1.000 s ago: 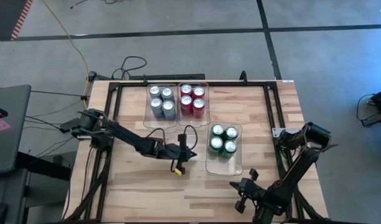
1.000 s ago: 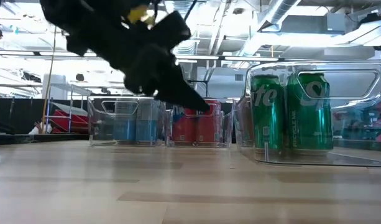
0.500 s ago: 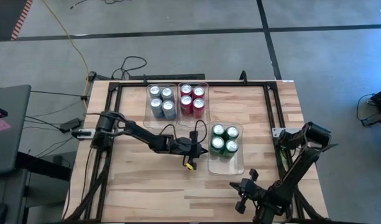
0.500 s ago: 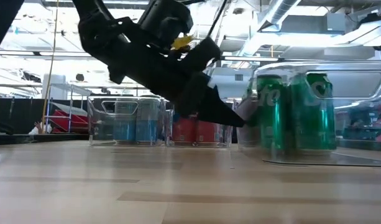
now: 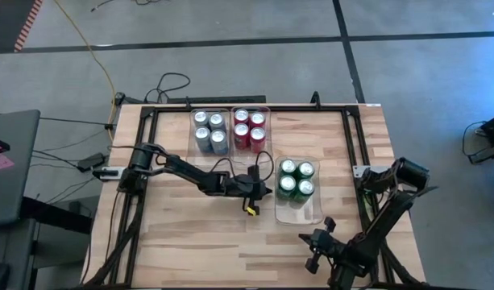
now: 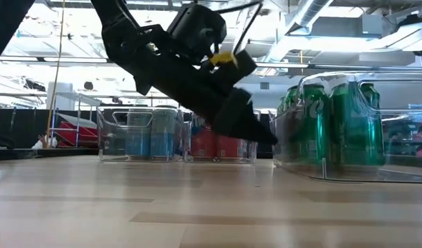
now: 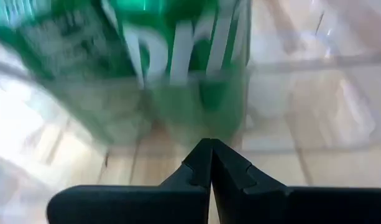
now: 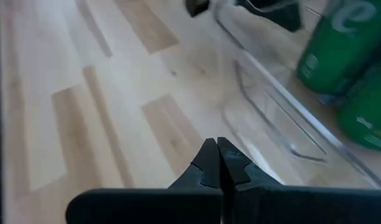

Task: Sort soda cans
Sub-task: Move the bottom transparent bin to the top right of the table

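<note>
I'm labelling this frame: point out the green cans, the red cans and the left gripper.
green cans (image 5: pixel 296 178), high view, on the silver tops of the four.
red cans (image 5: pixel 249 128), high view, middle of the group.
left gripper (image 5: pixel 267 190), high view, at its shut fingertips.

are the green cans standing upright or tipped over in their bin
Upright. From above, the four green cans show round silver tops in a square block inside the clear bin; the low view shows their sides vertical.

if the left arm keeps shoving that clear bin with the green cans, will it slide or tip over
Probably slide: the bin sits flat on smooth wood, and the shut left gripper presses low on its wall. The four green cans fill only its far end, so it may swivel.
</note>
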Motion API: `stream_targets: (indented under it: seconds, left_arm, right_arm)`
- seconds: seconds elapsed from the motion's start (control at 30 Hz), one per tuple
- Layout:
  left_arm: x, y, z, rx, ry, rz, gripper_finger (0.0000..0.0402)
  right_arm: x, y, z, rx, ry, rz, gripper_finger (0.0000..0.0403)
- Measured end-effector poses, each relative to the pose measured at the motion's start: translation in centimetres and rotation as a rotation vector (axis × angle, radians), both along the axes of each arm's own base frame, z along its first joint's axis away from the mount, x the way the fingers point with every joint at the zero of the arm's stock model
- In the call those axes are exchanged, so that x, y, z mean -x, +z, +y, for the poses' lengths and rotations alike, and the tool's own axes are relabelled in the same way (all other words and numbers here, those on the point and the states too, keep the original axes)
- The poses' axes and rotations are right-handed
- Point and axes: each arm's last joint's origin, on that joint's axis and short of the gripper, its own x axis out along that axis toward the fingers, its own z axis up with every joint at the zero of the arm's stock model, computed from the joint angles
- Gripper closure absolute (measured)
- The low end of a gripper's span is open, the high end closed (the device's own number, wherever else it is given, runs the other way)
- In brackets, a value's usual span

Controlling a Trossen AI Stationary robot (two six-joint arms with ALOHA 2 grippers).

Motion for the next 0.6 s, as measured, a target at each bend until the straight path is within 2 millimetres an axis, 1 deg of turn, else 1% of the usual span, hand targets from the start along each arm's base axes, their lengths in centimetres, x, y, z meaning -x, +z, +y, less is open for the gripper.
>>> stream_targets:
  seconds: [0.13, 0.2, 0.37, 0.43, 0.6]
  left_arm:
    - [0.8, -0.2, -0.4, -0.023, 0.020, 0.114, 0.0401]
    - [1.3, 0.3, -0.8, -0.059, 0.050, 0.158, 0.0402]
    - [2.7, 2.8, -1.7, -0.100, 0.049, 0.132, 0.0401]
    - [3.1, 3.9, -1.9, -0.106, 0.045, 0.098, 0.0401]
    - [5.2, 5.8, -2.2, -0.142, 0.098, 0.116, 0.0401]
  right_arm:
    - [0.6, -1.0, -0.9, -0.013, -0.053, 0.006, 0.0403]
    - [0.9, -1.4, -1.3, -0.013, -0.074, 0.007, 0.0403]
    - [1.1, -2.2, -2.5, 0.012, -0.124, 0.037, 0.0403]
    - [0.9, -2.2, -2.9, 0.031, -0.138, 0.059, 0.0403]
    - [0.4, -2.0, -4.3, 0.108, -0.164, 0.119, 0.0403]
